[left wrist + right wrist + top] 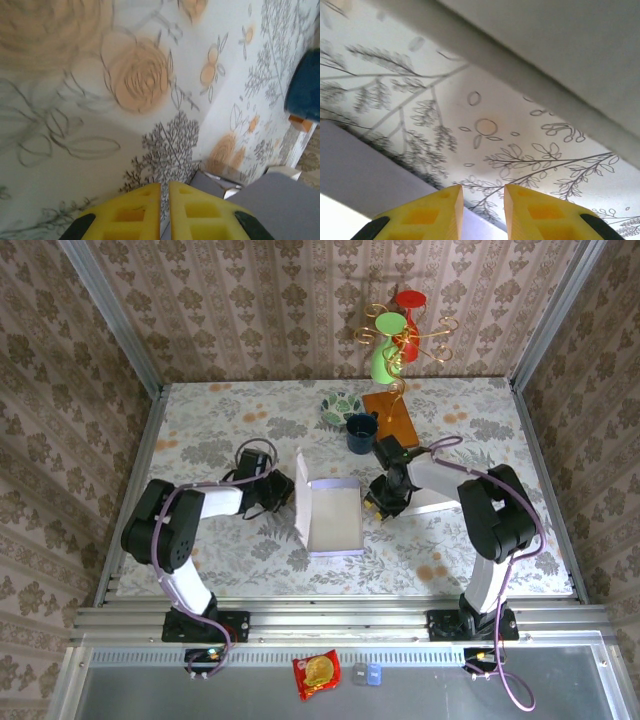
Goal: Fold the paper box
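Observation:
The paper box (pixel 333 518) lies open in the middle of the flowered tablecloth, grey-lilac with a white inside. Its left flap (pixel 300 496) stands upright. My left gripper (pixel 283 490) sits just left of that flap, low over the cloth. In the left wrist view the left gripper (pixel 165 184) is shut with only a thin slit between the yellow pads and nothing in it, and a grey part of the box (pixel 280 205) shows at lower right. My right gripper (pixel 375 503) is at the box's right side. In the right wrist view the right gripper (pixel 483 187) is partly open beside the box's lilac edge (pixel 360 170).
Behind the box stand a dark blue cup (pixel 361 432), a brown wooden block (pixel 391 417) and a patterned bowl (pixel 341 405). A green vase (pixel 386 358) and a red stand with gold wire are at the back. A snack packet (pixel 316 674) lies on the front ledge.

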